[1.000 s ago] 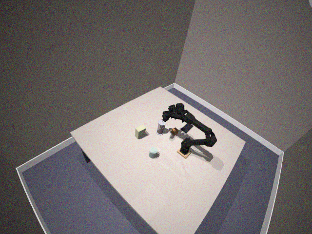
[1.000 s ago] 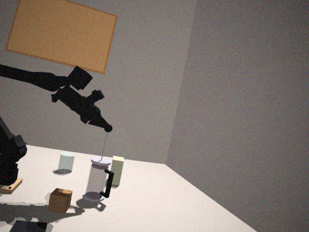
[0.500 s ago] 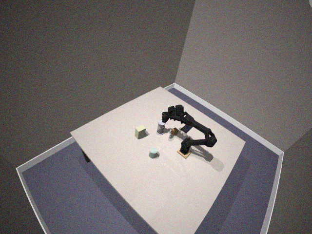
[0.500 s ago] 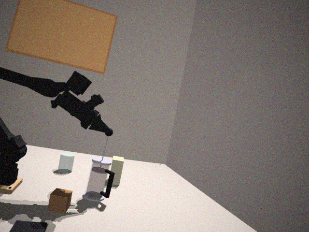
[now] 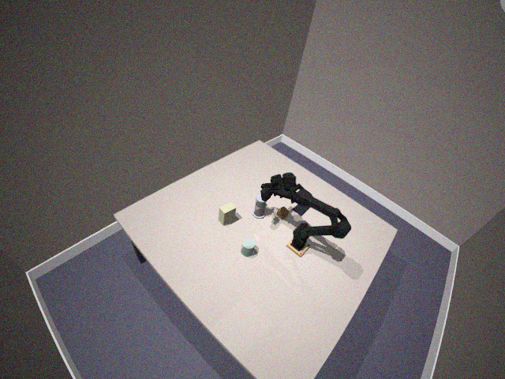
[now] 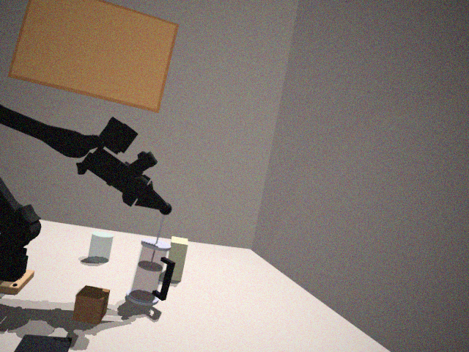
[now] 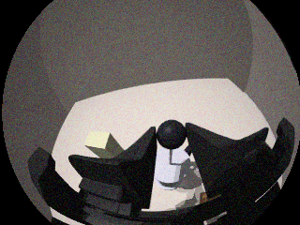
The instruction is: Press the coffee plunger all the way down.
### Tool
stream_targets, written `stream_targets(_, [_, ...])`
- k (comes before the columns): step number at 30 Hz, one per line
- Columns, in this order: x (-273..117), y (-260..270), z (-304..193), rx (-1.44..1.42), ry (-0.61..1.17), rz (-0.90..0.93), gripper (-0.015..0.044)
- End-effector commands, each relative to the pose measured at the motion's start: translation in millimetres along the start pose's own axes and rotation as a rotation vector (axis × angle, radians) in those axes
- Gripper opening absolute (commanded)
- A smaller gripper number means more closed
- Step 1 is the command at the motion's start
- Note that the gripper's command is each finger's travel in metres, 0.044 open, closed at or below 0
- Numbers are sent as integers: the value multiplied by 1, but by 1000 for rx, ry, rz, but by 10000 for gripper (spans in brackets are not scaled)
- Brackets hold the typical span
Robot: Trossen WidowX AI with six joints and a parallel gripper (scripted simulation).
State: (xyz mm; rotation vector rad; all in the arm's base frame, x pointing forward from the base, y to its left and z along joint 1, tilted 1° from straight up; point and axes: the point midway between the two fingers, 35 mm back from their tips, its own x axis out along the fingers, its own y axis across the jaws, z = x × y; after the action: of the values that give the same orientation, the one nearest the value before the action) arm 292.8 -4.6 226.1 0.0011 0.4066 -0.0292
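The coffee press [image 5: 259, 208] [image 6: 144, 279] [image 7: 167, 170] stands upright on the table, a clear cylinder with a pale lid and a black handle. Its round black knob [image 6: 165, 208] [image 7: 171, 134] is on top of a thin rod [image 6: 160, 229], and a length of rod shows above the lid. The dark plunger disc [image 6: 150, 265] is inside the upper part of the cylinder. My gripper [image 5: 265, 196] [image 7: 171, 128] is shut on the knob, one finger on each side of it, above the press. In the top view the arm hides the knob.
A pale yellow block [image 5: 226, 214] [image 6: 178, 261] [image 7: 97, 140] stands near the press. A pale teal cylinder [image 5: 248, 248] [image 6: 100, 246] stands farther off. A brown box [image 5: 282, 212] [image 6: 90, 307] is between the press and a dark flat pad [image 5: 301, 209] [image 6: 43, 342].
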Motion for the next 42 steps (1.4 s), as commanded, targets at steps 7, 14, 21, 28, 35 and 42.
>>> stream_targets(7, [18, 0, -43, -10, 85, 3, 116])
stream_targets(14, [25, -1, -50, -10, 85, 3, 116])
stream_targets(21, [28, -1, -48, -10, 84, 3, 116])
stream_targets(28, [30, -1, -46, -10, 84, 3, 116])
stream_targets(35, [31, -1, -44, -10, 84, 3, 116])
stream_targets(42, [32, -1, -43, -10, 84, 3, 116])
